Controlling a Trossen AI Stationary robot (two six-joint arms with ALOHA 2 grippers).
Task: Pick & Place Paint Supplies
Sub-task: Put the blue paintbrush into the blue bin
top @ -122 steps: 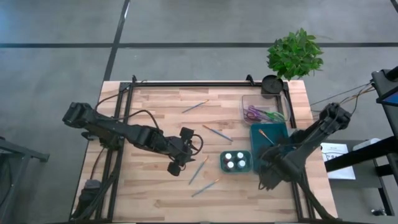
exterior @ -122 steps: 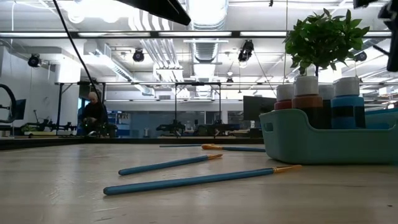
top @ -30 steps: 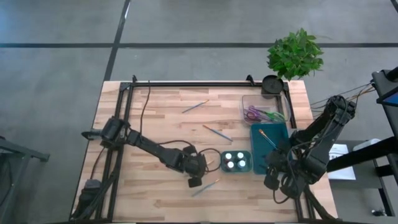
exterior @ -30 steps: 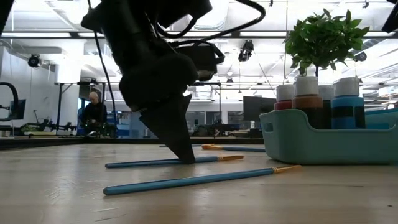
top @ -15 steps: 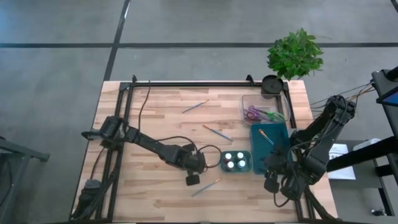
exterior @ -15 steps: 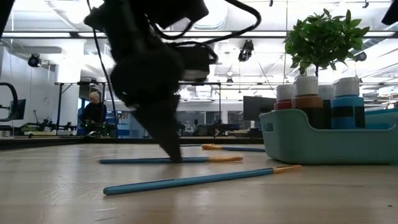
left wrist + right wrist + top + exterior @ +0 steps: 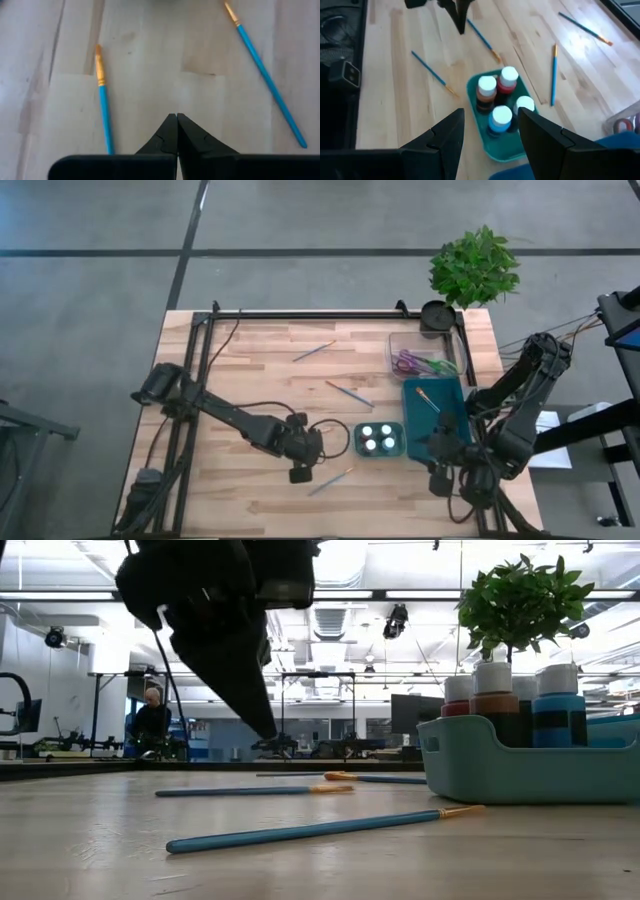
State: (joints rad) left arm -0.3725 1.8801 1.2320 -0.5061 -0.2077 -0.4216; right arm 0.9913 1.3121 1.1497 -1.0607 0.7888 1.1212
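Blue paintbrush (image 7: 104, 114) lies flat, bristles pointing away from the left end effector's (image 7: 176, 131) pressed-together, empty fingers.

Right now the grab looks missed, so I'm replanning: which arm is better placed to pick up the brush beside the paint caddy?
Left. The left gripper hangs shut and empty just above that brush, which lies beside its fingertips on the table. The right gripper is open but looks down on the paint caddy, farther from the brush.

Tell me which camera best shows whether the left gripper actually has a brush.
The left wrist view: the left gripper is shut on nothing, with blue paintbrushes lying either side. The low view shows it raised above a brush. The high view only places it beside the paint caddy; the right wrist view shows just its tips.
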